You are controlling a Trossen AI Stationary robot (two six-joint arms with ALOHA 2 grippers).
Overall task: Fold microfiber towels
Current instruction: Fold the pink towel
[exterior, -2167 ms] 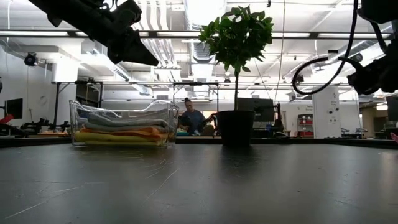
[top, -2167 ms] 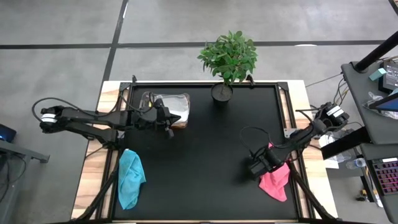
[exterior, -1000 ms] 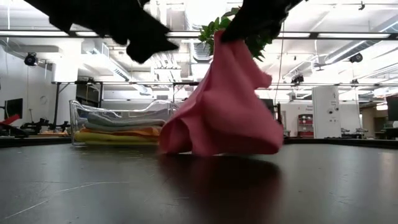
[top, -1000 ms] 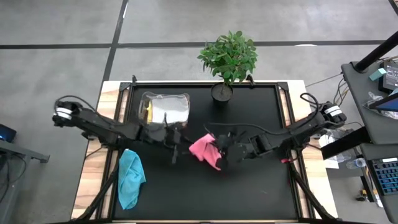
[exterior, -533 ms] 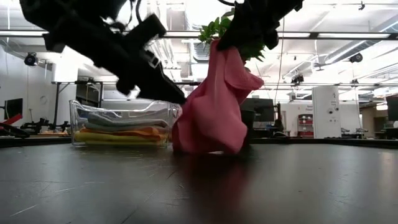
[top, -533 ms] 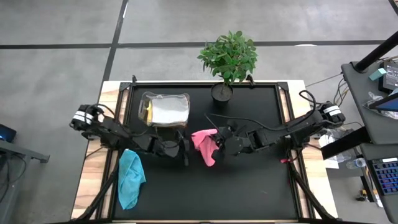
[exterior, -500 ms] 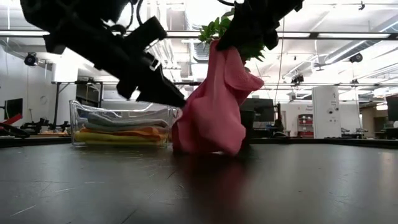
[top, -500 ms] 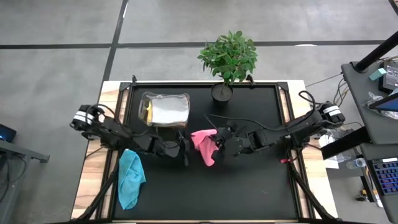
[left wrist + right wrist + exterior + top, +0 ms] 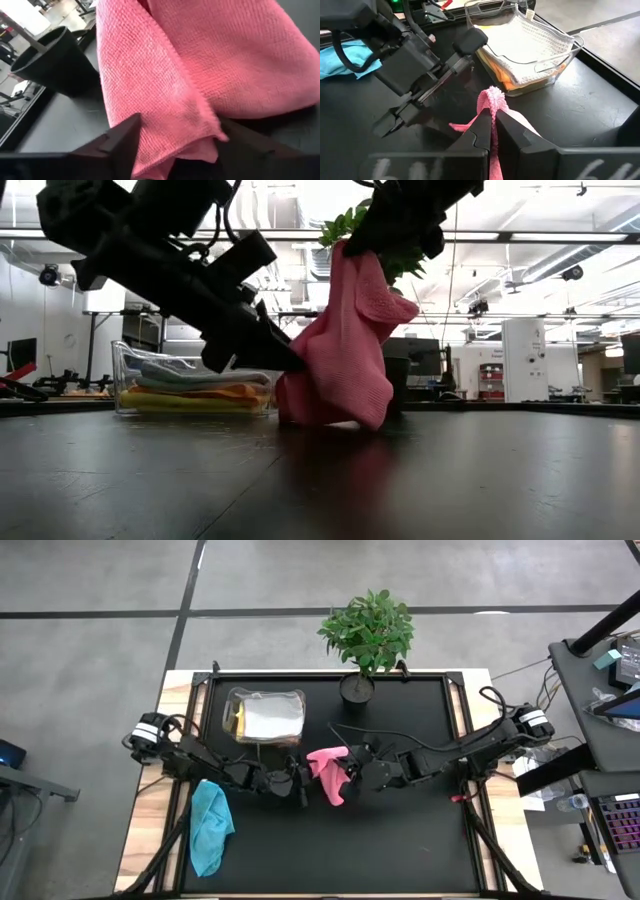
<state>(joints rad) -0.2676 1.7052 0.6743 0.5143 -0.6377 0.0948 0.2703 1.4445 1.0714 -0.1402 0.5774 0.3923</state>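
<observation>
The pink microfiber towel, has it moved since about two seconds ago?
Yes. The pink microfiber towel has gone from the table's right edge to its middle, now hanging from the right tool below the potted plant.

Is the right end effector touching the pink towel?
Touching. In the right wrist view the right end effector is shut on the pink towel, with a tuft sticking out above its fingertips.
</observation>
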